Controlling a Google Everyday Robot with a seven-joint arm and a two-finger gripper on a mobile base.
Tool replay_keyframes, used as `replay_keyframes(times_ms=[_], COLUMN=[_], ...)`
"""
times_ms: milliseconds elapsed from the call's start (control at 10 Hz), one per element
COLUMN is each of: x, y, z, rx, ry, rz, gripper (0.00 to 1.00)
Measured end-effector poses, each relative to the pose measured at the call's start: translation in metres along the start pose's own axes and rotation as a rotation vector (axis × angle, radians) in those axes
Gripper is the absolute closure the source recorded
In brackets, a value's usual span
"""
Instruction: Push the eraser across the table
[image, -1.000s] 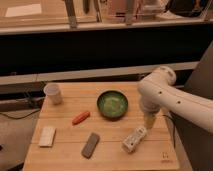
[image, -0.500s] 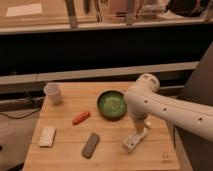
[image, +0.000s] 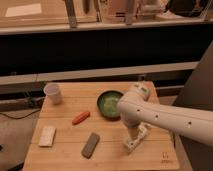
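The eraser (image: 90, 145) is a flat dark grey oblong lying at the front middle of the light wooden table (image: 65, 161). My white arm reaches in from the right. Its gripper (image: 131, 134) points down at the front right of the table, a good hand's width right of the eraser, and looks open with nothing held. The gripper hangs well above a white bottle (image: 140, 136) that lies on its side and is partly covered by it.
A green bowl (image: 109, 104) sits at the back middle, partly behind my arm. A white cup (image: 52, 93) stands at the back left. An orange carrot-like piece (image: 80, 118) lies behind the eraser, and a pale cream block (image: 47, 136) lies at the front left.
My arm has swung leftwards and lower, from beside the table's right edge to over the bottle. The eraser, bottle and other things have not moved.
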Motion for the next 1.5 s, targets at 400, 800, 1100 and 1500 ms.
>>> replay_keyframes(times_ms=[400, 800, 1100, 1500], x=[-0.023, -0.025, -0.029, -0.032], y=[0.01, 0.017, 0.021, 0.025], z=[0.02, 0.024, 0.029, 0.035], rx=[-0.011, -0.015, -0.018, -0.02], ry=[-0.016, -0.025, -0.03, -0.041], rz=[-0.065, -0.093, -0.105, -0.136], gripper=[0.2, 0.2, 0.2, 0.2])
